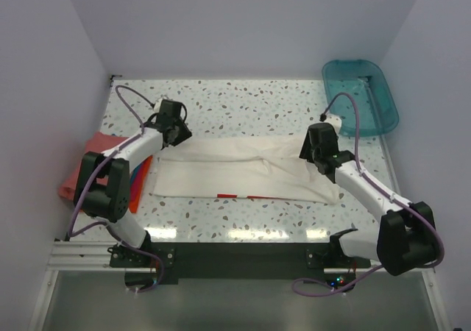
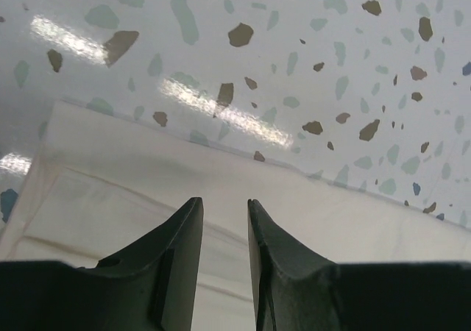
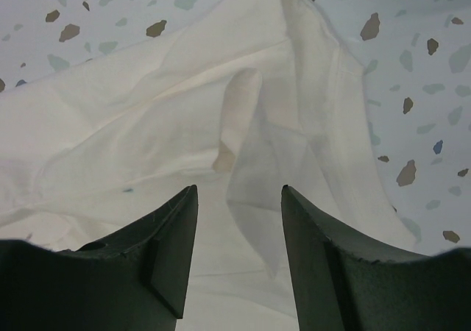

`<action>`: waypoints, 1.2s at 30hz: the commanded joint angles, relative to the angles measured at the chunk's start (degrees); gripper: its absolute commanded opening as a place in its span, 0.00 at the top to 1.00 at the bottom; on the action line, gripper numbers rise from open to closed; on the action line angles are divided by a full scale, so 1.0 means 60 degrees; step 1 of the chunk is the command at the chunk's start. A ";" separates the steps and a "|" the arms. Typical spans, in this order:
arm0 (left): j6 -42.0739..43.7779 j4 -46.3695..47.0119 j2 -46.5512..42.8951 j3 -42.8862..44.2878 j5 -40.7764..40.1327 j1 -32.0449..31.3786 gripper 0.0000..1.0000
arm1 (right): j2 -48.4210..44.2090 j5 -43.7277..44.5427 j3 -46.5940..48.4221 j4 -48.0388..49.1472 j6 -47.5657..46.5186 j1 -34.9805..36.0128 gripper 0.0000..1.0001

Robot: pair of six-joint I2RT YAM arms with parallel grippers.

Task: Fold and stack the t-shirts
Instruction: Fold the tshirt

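As the white t-shirt (image 1: pixel 221 171) lies flat, the tub (image 1: pixel 353 62) sits apart

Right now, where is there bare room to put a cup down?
The far strip of table between the white t-shirt and the back wall, left of the teal tub, is bare; so is the narrow near strip before the black rail. The left edge is crowded with folded tees.

I saw my left arm (image 1: pixel 132 153) and right arm (image 1: pixel 366 186): white links, black joints, purple cables (image 1: pixel 126 101), black fingers (image 2: pixel 176 257).
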 commanded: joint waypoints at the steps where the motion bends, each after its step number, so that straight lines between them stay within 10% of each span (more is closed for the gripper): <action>1: 0.0448 0.0679 -0.0196 -0.0064 0.0548 -0.0579 0.65 | 0.0031 0.0363 -0.0135 -0.0103 -0.0223 0.0138 0.47; 11: 0.0975 0.0972 0.0126 0.0185 0.1266 -0.1723 0.65 | 0.1541 0.0815 0.0070 -0.0483 -0.0063 0.0212 0.53; 29: 0.1136 0.0548 -0.1000 -0.0504 0.2174 -0.1856 0.65 | -0.0933 0.0142 -0.0735 -0.2490 0.0846 -0.0857 0.90; 36: 0.1254 0.0489 -0.1265 -0.0460 0.2614 -0.1856 0.65 | -0.0996 -0.0576 -0.0065 -0.1802 0.0597 -0.0581 0.87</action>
